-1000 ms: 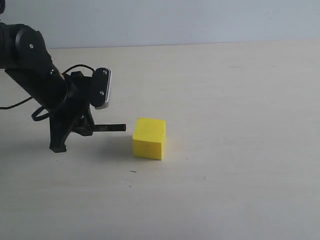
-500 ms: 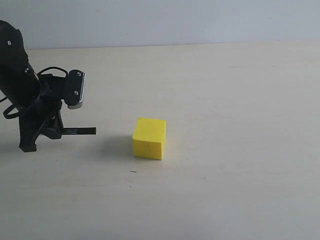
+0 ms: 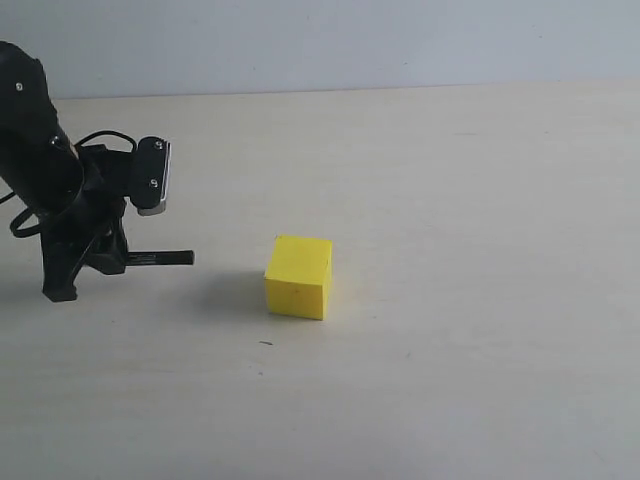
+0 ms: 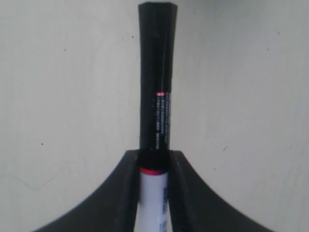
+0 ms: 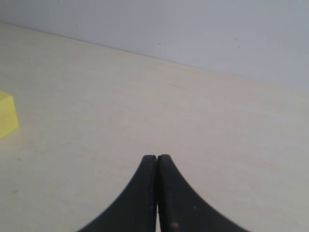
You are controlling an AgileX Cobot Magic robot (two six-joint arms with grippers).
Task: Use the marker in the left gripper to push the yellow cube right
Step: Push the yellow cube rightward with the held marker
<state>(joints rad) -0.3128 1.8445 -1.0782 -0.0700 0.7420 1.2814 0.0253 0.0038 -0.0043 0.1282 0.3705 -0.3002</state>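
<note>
The yellow cube [image 3: 299, 277] rests on the pale table, a little left of the middle; its corner also shows in the right wrist view [image 5: 7, 120]. My left gripper [image 3: 112, 257] is low over the table at the left, shut on the marker [image 3: 160, 258], which lies level with its black end pointing right toward the cube, a gap of about a cube's width between them. In the left wrist view the marker [image 4: 157, 87] sticks out from between the jaws of the left gripper [image 4: 154, 162], white barrel inside. My right gripper [image 5: 157, 159] is shut on nothing, out of the exterior view.
A pale wooden table [image 3: 470, 250] spreads to the right of the cube, ending at a grey wall [image 3: 350, 40] behind. A black cable [image 3: 100, 140] loops over the left arm. Small dark specks [image 3: 264, 343] mark the table in front of the cube.
The left arm drew back to the left with the marker, away from the cube, then edged very slightly right. The cube has not moved.
</note>
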